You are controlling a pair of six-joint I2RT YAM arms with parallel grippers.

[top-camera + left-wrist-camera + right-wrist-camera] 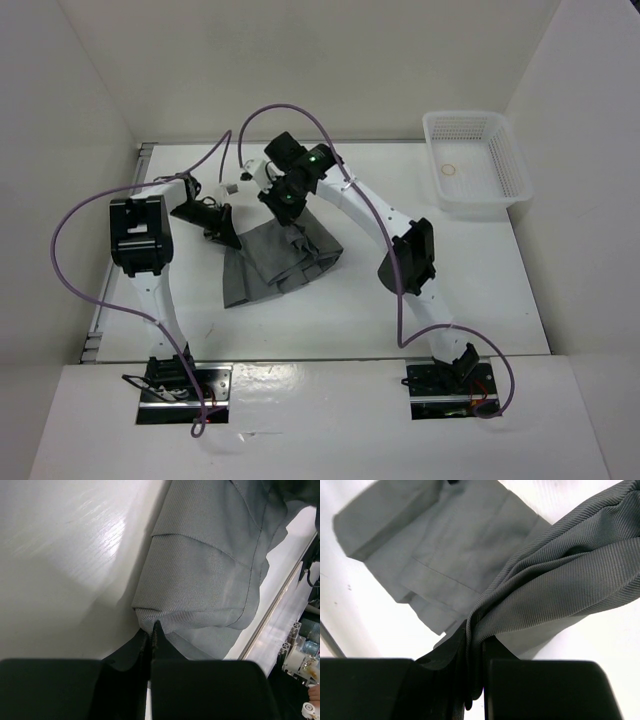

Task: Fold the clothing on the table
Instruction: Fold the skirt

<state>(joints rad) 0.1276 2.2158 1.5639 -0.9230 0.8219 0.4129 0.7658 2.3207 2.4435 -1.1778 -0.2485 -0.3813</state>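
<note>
Top external: left hand (230,236), right hand (286,214) pinch skirt (272,266)

The skirt (275,262) is plain mid-grey, finely ribbed; the table (480,280) is matte white; the mesh basket (513,160) white; the cables (280,106) seemingly mauve.

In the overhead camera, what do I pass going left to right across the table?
From the left: left gripper → grey skirt → white mesh basket. The right gripper overlaps the skirt, so it is left out.

White arms (160,305), black joint housings (140,235), looping purple cables (75,215); a green light (313,155) glows beside the right gripper (477,637).
</note>
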